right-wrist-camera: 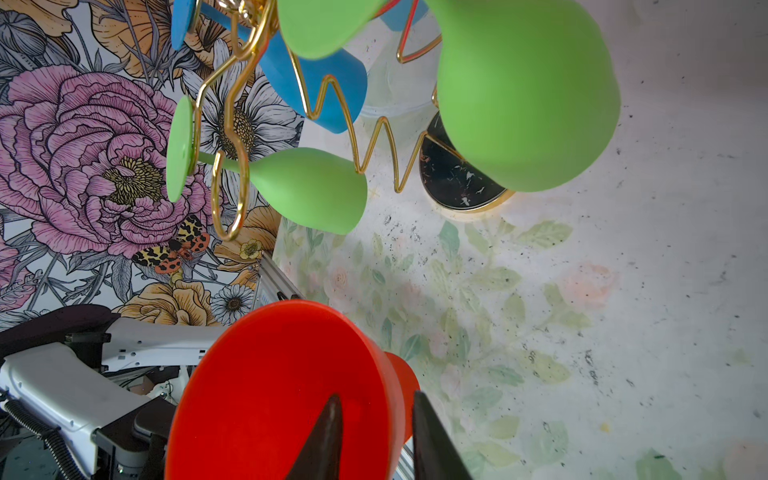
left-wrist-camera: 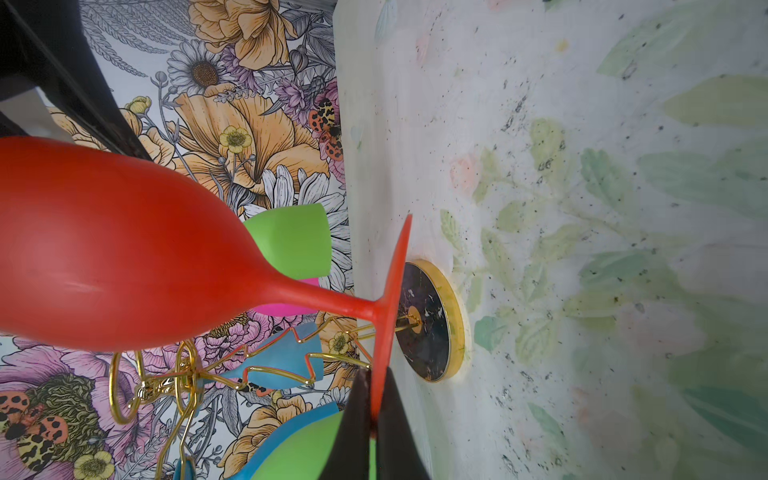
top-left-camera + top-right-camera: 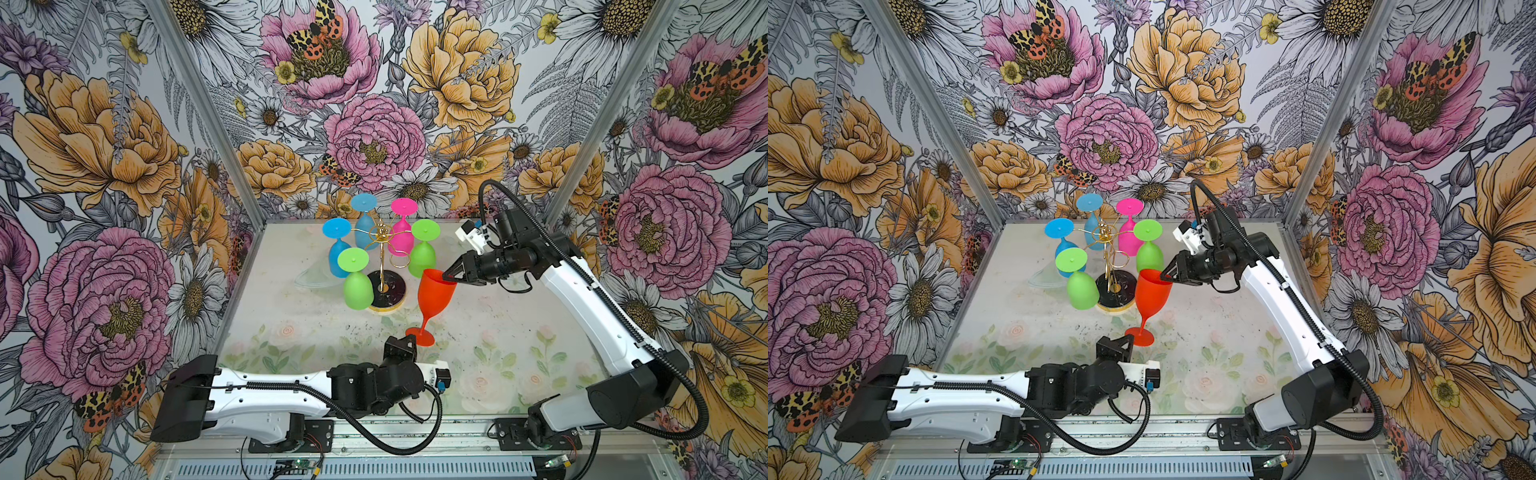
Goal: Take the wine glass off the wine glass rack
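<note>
Wine glass (image 3: 434,291) upright beside rack (image 3: 395,286); left gripper (image 2: 374,395) pinched tight on its foot; right gripper (image 1: 374,399) part-open, jaws astride the rim.

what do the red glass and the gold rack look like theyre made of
Red wine glass: likely plastic; opaque, matte, evenly coloured, no glints or transparency. Wine glass rack: thin metal wire, polished gold finish with bright highlights. Its base: glossy black with white veins like marble, gold rim; real stone or imitation, cannot tell.
</note>
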`<act>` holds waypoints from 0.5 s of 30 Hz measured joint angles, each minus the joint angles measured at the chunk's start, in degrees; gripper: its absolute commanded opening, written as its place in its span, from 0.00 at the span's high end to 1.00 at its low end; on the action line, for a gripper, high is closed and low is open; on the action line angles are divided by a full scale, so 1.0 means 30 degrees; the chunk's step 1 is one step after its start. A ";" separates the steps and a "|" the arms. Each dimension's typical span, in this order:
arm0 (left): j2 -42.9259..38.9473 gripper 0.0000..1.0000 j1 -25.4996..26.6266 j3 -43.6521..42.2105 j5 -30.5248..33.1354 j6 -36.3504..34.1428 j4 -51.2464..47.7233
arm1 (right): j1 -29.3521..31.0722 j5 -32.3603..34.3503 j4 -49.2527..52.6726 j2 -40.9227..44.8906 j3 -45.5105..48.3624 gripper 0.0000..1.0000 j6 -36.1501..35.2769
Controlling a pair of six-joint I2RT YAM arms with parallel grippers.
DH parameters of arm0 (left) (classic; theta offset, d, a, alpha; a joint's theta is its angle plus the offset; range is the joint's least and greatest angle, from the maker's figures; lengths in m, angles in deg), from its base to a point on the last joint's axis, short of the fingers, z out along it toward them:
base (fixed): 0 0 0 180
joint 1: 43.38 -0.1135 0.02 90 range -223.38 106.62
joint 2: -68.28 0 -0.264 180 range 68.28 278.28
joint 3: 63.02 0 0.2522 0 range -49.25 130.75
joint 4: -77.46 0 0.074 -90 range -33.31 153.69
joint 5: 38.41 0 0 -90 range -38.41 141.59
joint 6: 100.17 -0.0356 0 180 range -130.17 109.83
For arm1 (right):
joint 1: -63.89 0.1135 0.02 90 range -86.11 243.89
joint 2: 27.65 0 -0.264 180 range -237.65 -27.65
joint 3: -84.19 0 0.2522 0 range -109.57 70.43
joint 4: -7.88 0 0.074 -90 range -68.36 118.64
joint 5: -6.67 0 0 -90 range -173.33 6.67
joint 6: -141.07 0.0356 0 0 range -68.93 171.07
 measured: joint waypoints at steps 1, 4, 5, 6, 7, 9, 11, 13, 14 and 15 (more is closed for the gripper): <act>0.0044 1.00 0.0000 -0.0117 0.0146 -0.0168 0.0197 | 0.0000 0.0007 0.0058 -0.0029 0.0000 0.77 -0.0080; 0.0109 1.00 0.0000 -0.0357 0.0350 -0.0554 0.0459 | 0.0000 0.0000 0.0277 -0.0131 0.0007 0.85 -0.0379; 0.0109 1.00 0.0007 -0.0401 0.0401 -0.0612 0.0510 | 0.0000 0.0007 0.0335 -0.0138 0.0007 0.87 -0.0452; 0.0109 1.00 0.0029 -0.0452 0.0452 -0.0685 0.0517 | 0.0000 0.0022 0.0393 -0.0138 0.0015 0.90 -0.0568; 0.0109 1.00 0.0058 -0.0488 0.0488 -0.0801 0.0532 | -0.0007 0.0029 0.0437 -0.0138 0.0015 0.92 -0.0648; 0.0109 1.00 0.0087 -0.0525 0.0612 -0.0962 0.0517 | -0.0022 0.0175 0.0510 -0.0138 0.0015 0.96 -0.0758; 0.0109 0.93 0.0087 -0.0539 0.0721 -0.1086 0.0532 | -0.0022 0.0466 0.0576 -0.0138 0.0022 1.00 -0.0947; 0.0109 0.87 0.0087 -0.0641 0.0765 -0.1137 0.0765 | -0.0022 0.0634 0.0648 -0.0138 0.0022 1.00 -0.1071; 0.0109 0.84 0.0087 -0.0736 0.0765 -0.1078 0.0984 | -0.0015 0.0678 0.0707 -0.0138 0.0022 1.00 -0.1115; 0.0109 0.81 0.0087 -0.0794 0.0765 -0.1078 0.1209 | -0.0007 0.0685 0.0801 -0.0138 0.0022 1.00 -0.1173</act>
